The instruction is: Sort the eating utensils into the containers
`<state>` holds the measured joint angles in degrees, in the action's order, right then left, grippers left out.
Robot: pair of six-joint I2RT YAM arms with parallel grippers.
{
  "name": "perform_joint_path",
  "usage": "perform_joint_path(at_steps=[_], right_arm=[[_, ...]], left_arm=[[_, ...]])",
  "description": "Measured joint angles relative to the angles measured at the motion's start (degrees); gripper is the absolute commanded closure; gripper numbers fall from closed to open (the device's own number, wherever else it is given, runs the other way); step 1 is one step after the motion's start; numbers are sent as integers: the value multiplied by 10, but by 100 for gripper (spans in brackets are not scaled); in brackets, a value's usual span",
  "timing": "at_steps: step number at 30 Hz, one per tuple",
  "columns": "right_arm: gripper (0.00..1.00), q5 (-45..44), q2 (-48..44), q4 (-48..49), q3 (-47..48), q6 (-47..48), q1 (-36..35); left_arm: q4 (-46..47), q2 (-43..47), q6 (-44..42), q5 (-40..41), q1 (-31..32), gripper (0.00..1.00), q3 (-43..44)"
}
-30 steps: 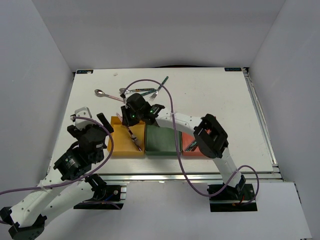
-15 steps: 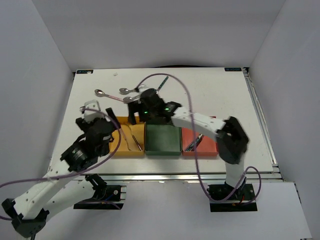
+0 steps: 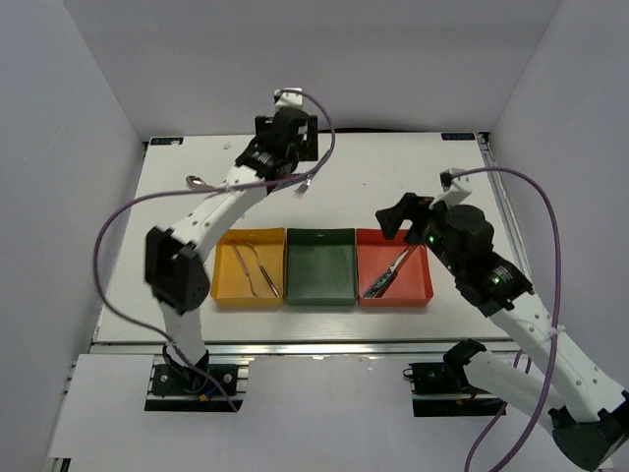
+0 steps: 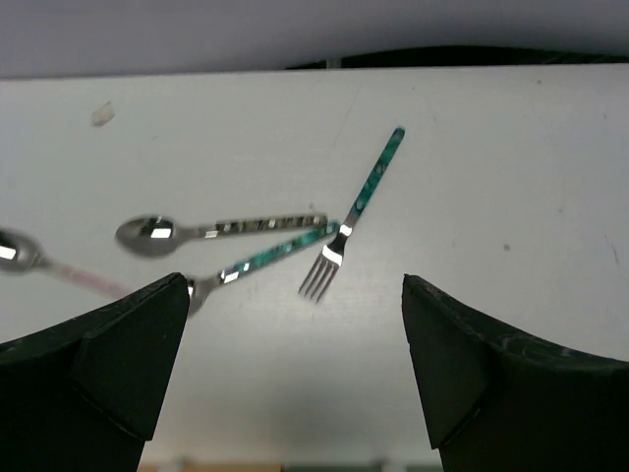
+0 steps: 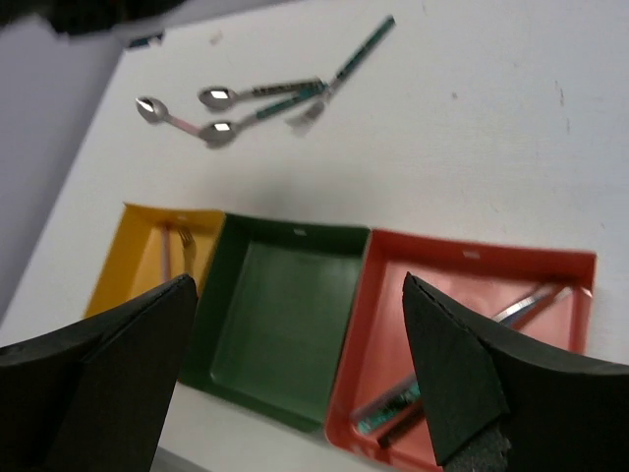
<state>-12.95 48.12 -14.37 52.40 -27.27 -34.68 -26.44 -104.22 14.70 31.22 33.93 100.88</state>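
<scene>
Hovering left hand (image 4: 293, 287) over the loose utensils on the far left part of the desk (image 4: 511, 324), fingers apart, holding nothing. Right hand (image 5: 297, 290) is also spread and empty, above the trays.

Risk: the fork (image 4: 356, 211) touches the teal spoon (image 4: 265, 258), so an off-centre close would likely drag both.

The back wall is near on the far side, so there's little room there. There's open desk right of the fork, so I'd come in from that side.

Green tray (image 3: 319, 270) holds nothing yet.

Three trays (image 3: 319, 267), three spoons (image 5: 218, 95), one fork (image 4: 356, 211) (others inside trays uncountable).
</scene>
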Motion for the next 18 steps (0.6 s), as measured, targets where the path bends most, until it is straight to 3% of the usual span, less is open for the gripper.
perform_joint_path(at_steps=[5, 12, 18], right_arm=[[11, 14, -57, -61, -57, 7, 1], [11, 28, -110, -125, -88, 18, 0], [11, 41, -130, -150, -101, 25, 0]], left_arm=[[13, -233, -63, -87, -46, 2, 214], [58, -403, -119, -187, -64, 2, 273], [87, -481, -128, -228, -68, 2, 315]])
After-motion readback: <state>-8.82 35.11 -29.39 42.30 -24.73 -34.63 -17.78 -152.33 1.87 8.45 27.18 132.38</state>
